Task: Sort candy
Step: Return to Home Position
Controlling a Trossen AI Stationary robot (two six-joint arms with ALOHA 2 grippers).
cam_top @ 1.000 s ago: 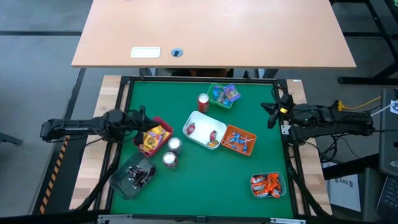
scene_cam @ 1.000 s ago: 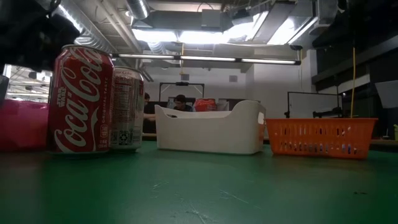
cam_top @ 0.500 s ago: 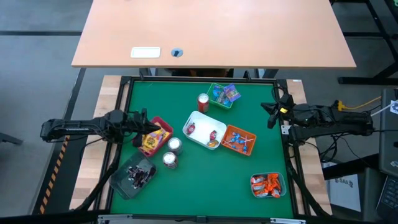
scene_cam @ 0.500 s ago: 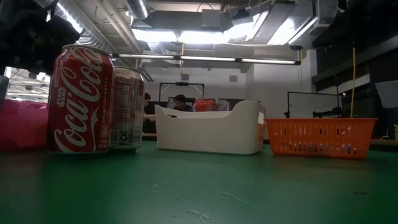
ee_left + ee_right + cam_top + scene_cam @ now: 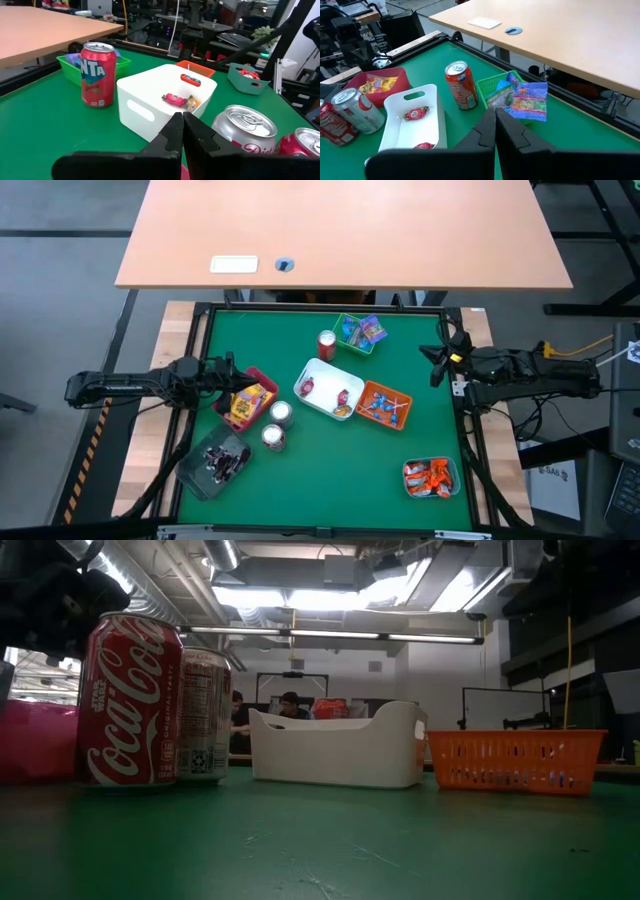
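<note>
Green cloth is spread over the table [image 5: 330, 470]. Small wrapped candy [image 5: 250, 402] is sorted into plastic trays, yellow packets in the pink plastic tray [image 5: 262, 377]. Just beside it the left gripper [image 5: 181, 119] is pinched together and empty. So is the right gripper [image 5: 495, 114], at the table's right edge.

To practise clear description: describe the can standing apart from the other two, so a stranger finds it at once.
On the green table, find the white tray near the middle. Just off one end of it, beside the green basket, stands a red can. It stands alone, while the other two cans sit paired next to the pink tray.
</note>
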